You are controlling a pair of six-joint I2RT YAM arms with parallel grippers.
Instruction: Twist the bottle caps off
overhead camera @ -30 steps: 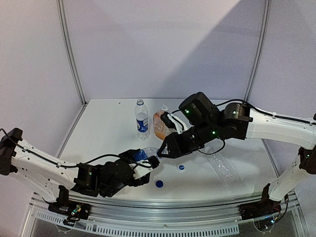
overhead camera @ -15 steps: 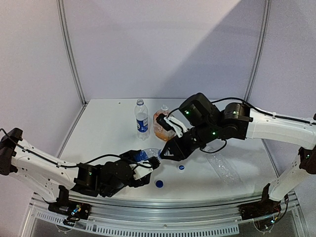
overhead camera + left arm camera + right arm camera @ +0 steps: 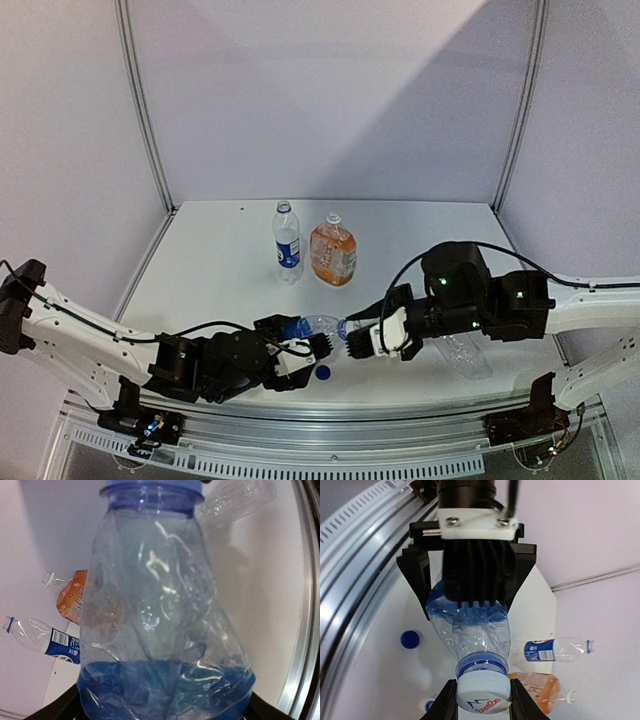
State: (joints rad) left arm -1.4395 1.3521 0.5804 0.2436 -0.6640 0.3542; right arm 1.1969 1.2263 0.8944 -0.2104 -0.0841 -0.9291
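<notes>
The white cap [image 3: 484,695] sits on the neck of a crumpled bottle [image 3: 318,324] that is held lying sideways above the middle of the surface's [image 3: 220,260] near edge. The right hand [image 3: 484,701] is closed on the cap, one finger pressed against each side. The left hand [image 3: 297,340] grips the bottle's blue-labelled lower end. A loose blue cap [image 3: 322,373] lies just below them by the near edge. A blue-labelled bottle [image 3: 287,240] and an orange bottle [image 3: 332,253] stand near the far edge, and a clear bottle [image 3: 462,350] lies toward the right edge.
</notes>
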